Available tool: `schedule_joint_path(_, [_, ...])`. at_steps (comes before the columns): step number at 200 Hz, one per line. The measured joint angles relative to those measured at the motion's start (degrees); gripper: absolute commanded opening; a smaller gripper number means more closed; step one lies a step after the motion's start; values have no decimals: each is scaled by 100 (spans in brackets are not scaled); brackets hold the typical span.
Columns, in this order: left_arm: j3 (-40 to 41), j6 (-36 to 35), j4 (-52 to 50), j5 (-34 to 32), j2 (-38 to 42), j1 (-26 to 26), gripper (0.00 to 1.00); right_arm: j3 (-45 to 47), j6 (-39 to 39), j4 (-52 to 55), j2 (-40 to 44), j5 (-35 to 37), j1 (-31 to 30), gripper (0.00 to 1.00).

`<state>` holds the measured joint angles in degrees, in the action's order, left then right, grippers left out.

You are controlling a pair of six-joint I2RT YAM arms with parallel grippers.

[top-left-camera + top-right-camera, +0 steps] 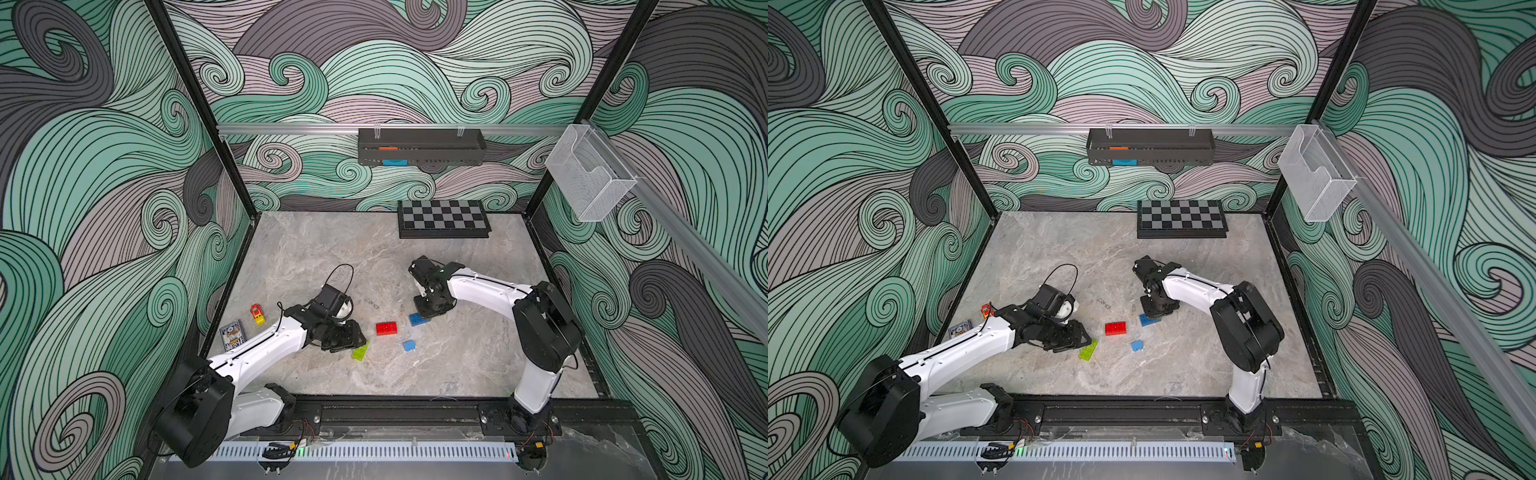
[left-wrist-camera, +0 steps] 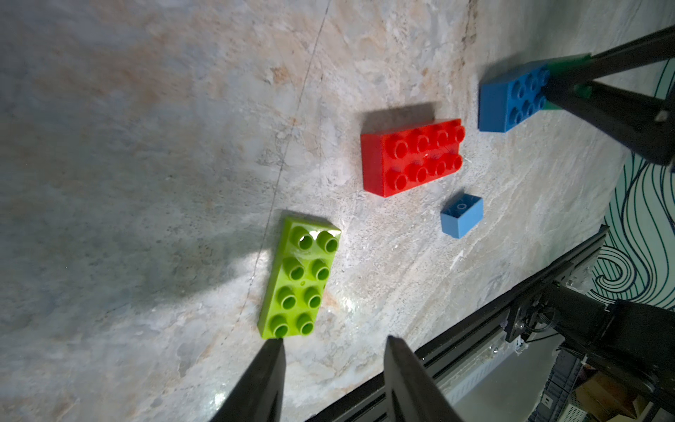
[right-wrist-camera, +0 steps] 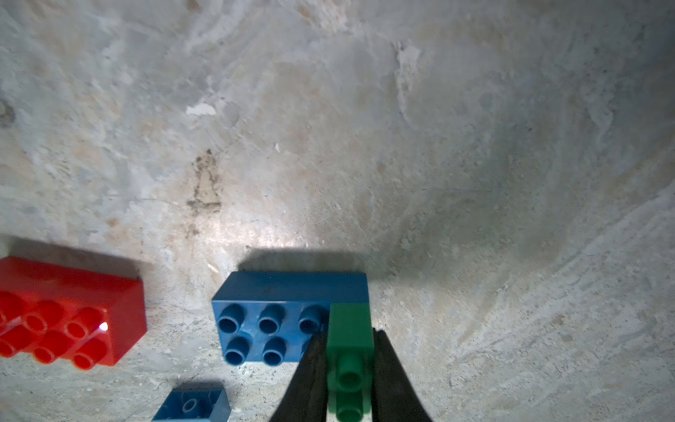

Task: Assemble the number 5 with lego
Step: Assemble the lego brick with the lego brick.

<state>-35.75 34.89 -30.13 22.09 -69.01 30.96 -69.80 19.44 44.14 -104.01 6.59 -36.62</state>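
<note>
Marble tabletop (image 3: 401, 128): right gripper (image 3: 350, 365) seemingly grips dark green brick (image 3: 349, 336) endwise on dark blue brick (image 3: 270, 314).

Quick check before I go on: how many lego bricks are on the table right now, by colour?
Red brick: 1
Dark blue brick: 1
Lime green brick: 1
Light blue brick: 1
Dark green brick: 1, sitting on one end of the dark blue brick, between the right tool's jaws
Total: 5
</note>
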Motion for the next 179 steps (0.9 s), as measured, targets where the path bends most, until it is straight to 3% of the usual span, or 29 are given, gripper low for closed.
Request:
schedule_joint_path(36, [0, -2, -13, -4, 28, 0, 48, -146, -74, 55, 31, -9, -2, 43])
schedule_joint_path(75, [0, -2, -22, -4, 28, 0, 48, -173, -87, 149, 238, -28, 0, 47])
schedule_joint_path(103, [0, -2, -28, -4, 28, 0, 48, -166, -79, 179, 452, -68, 0, 41])
schedule_joint_path(141, [0, -2, -28, -4, 28, 0, 48, -74, -92, 186, 540, -111, 0, 24])
schedule_joint_path(179, [0, 0, -31, -4, 50, 7, 48, 59, -87, 177, 459, -116, 0, 18])
